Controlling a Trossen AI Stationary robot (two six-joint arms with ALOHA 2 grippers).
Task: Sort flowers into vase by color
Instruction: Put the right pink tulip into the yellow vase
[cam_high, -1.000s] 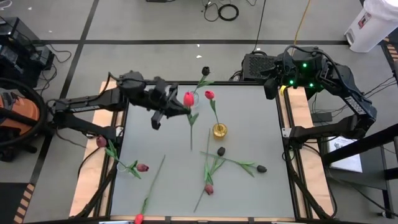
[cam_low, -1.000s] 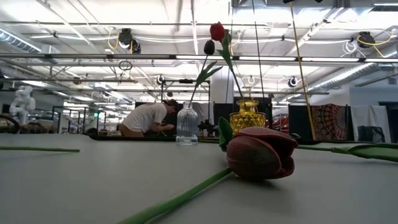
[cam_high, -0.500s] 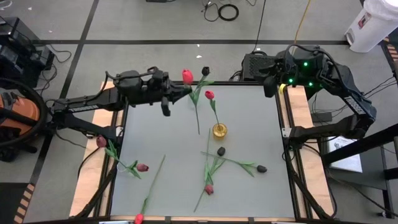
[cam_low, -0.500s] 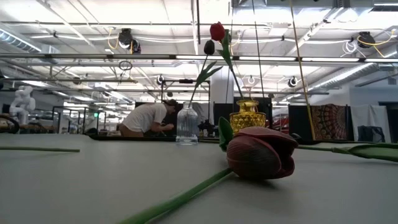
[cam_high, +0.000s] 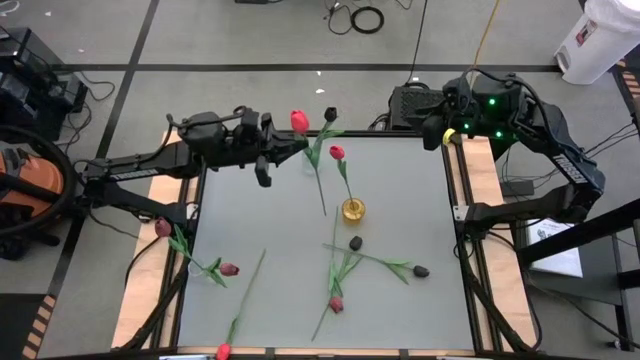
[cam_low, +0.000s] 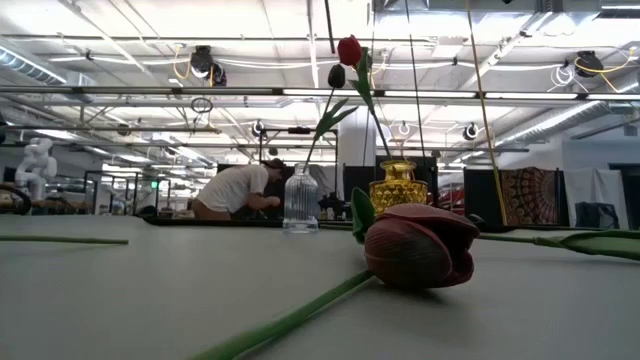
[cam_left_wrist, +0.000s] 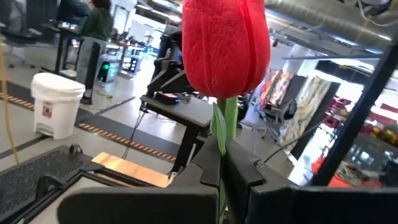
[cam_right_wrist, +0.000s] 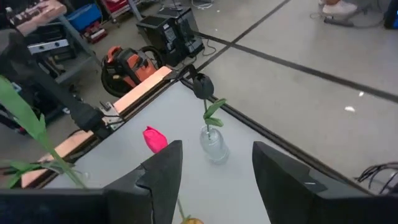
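My left gripper (cam_high: 286, 147) hovers over the table's far left part, shut on a red tulip (cam_high: 299, 121) whose big head (cam_left_wrist: 225, 43) fills the left wrist view. Just beside it stands a clear glass vase (cam_high: 311, 160) holding a black tulip (cam_high: 331, 115). A gold vase (cam_high: 353, 209) at mid-table holds another red tulip (cam_high: 337, 152). Several more flowers lie flat on the mat, among them a maroon one (cam_low: 420, 245) close to the low camera. My right gripper (cam_high: 432, 128) waits open above the far right corner. My left gripper pinches the red tulip's green stem just under the head (cam_left_wrist: 222, 146) between its two fingers. The fingers come in about level from the table's left and lie across the stem. The head stands above them, and the long stem (cam_high: 318, 185) hangs below, clear of the mat.
Loose flowers lie at mid-table near the gold vase: two black heads (cam_high: 355, 243) (cam_high: 421, 270) and a maroon one (cam_high: 336, 304). Two maroon tulips stand in a clear vase at the left edge (cam_high: 229, 269) (cam_high: 163, 228), and another flower lies at the near edge (cam_high: 222, 351). A person bends over a bench in the room behind (cam_low: 235, 190).
My left gripper has swung toward the table's far edge and turned at the wrist, staying shut on the stem. The red tulip has swung with it: its head now lies nearer the far edge, and the stem's free end has shifted toward the right and the gold vase.
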